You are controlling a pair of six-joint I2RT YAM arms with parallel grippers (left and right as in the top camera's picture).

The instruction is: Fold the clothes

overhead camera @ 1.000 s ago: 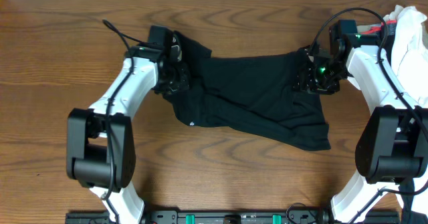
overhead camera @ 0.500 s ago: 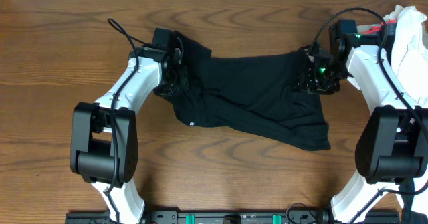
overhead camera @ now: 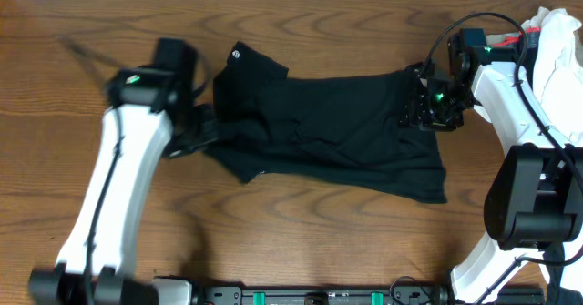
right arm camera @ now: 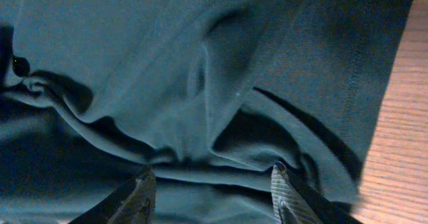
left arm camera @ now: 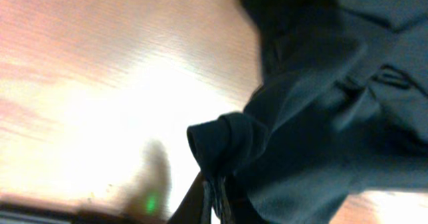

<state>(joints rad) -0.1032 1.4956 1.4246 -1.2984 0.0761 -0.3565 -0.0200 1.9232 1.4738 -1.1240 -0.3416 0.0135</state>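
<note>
The clothes, a black T-shirt (overhead camera: 337, 127), lie crumpled across the middle of the wooden table, with a small white logo (overhead camera: 261, 172) near the front left hem. My left gripper (overhead camera: 205, 127) sits at the shirt's left edge, blurred by motion. In the left wrist view it (left arm camera: 217, 198) is shut on a bunched fold of the black fabric (left arm camera: 321, 117), lifted off the wood. My right gripper (overhead camera: 424, 112) is over the shirt's right side. Its fingers (right arm camera: 287, 194) stand open and apart, with wrinkled fabric (right arm camera: 200, 83) lying between them.
A white cloth (overhead camera: 557, 45) is heaped at the far right edge behind the right arm, with something red (overhead camera: 521, 38) beside it. Bare wooden tabletop (overhead camera: 301, 241) surrounds the shirt at the front and left.
My left gripper closed on the shirt's left edge and the arm swung out to the left, pulling that edge along. The right arm has stayed put.
</note>
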